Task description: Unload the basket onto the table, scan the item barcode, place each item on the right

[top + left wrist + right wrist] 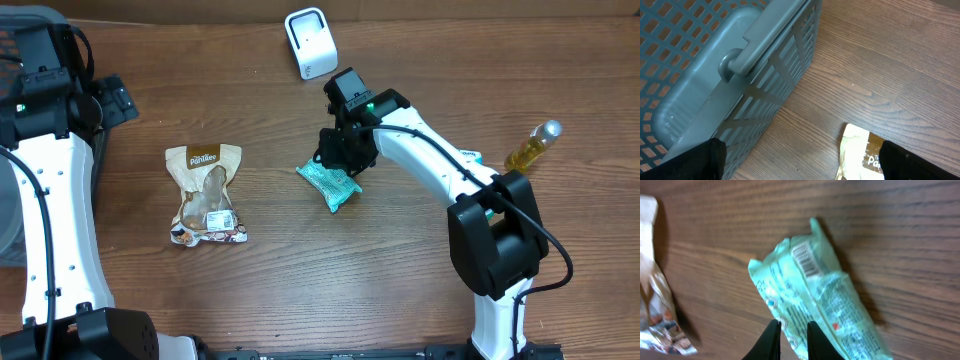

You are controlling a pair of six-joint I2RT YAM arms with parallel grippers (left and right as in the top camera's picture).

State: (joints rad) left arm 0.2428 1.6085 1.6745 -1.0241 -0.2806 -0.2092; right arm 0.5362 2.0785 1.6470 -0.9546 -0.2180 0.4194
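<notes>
One teal packet (825, 295) under narrow right fingers (771, 342); left fingers (705, 160) wide apart.

Scanner (311, 42) behind pkt (330, 184); bag (207, 195) left, bottle (532, 146) right.

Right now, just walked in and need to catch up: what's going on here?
The right gripper sits over the teal packet mid-table, jaws nearly together at its edge; a firm grip isn't clear. Its barcode faces up. The white scanner stands beyond it. The left gripper hangs open by the grey basket.
</notes>
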